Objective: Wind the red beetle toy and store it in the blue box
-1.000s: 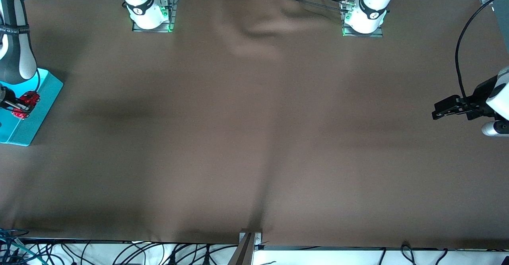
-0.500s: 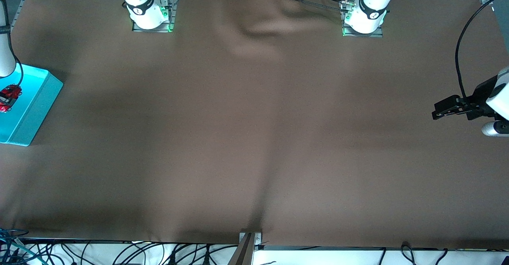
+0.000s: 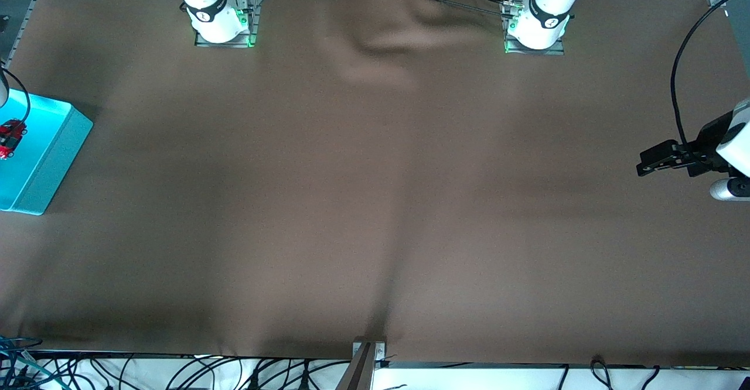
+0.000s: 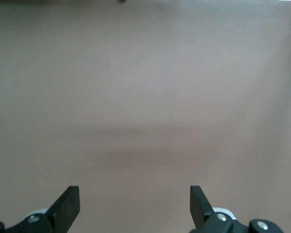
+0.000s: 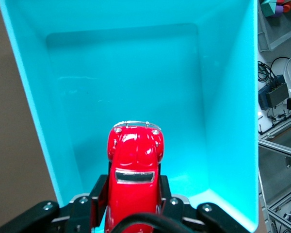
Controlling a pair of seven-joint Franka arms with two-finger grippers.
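Note:
The red beetle toy is clamped between the fingers of my right gripper, which is shut on its sides. It hangs nose-out over the light cyan inside of the blue box. In the front view the blue box stands at the right arm's end of the table. There the toy shows over it at the picture's edge, and most of that arm is cut off. My left gripper waits open over bare cloth at the left arm's end, with nothing between its fingers.
A brown cloth covers the table, with a raised fold between the two arm bases. A metal bracket and cables lie along the table edge nearest the front camera. Frames and cables stand just outside the box.
The right arm has swung almost out of the front view, carrying the toy across the box toward the table's end. The left arm has not moved.

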